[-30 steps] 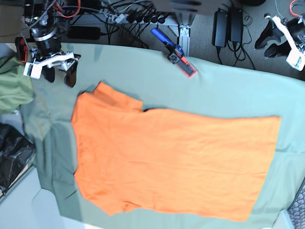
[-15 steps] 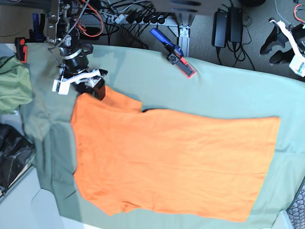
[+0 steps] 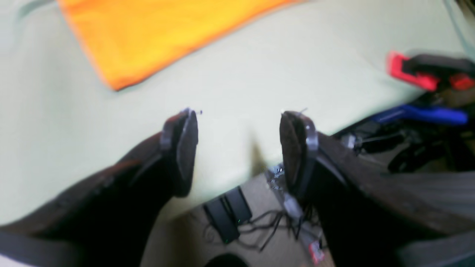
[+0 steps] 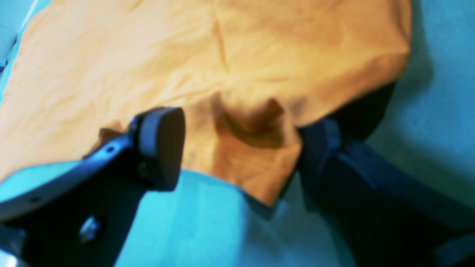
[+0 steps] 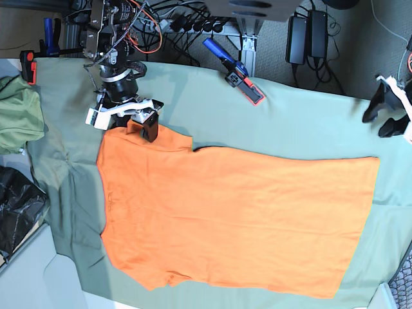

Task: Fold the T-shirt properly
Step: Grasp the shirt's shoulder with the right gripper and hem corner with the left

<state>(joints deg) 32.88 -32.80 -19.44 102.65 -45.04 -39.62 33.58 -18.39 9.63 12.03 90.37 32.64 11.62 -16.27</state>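
I have the T-shirt (image 5: 232, 215) spread flat on the green table cloth (image 5: 309, 122), collar end toward nine o'clock in the base view and hem toward three, which is how I want it before any fold: one layer, no bunching, both sleeves reachable. My right gripper (image 5: 131, 121) sits at the upper sleeve, about eleven o'clock from the shirt's middle, with its jaws spread wide. In its own wrist view the right gripper (image 4: 237, 148) straddles the sleeve's edge, with orange cloth lying between the two fingers (image 4: 159, 144) and the sleeve tip pointing toward six o'clock; nothing is pinched yet, and I judge it is placed there so that closing would take hold of that sleeve. My left gripper (image 5: 391, 119) hangs just inside the table's far edge, at about two o'clock from the shirt's hem corner, near it but not touching. Its wrist view shows the left gripper (image 3: 237, 148) with jaws apart and empty, the bare cloth beneath it, and the shirt's corner up at eleven o'clock. A red and blue clamp (image 5: 239, 76) on the table's back edge appears to pin the table cloth in place.
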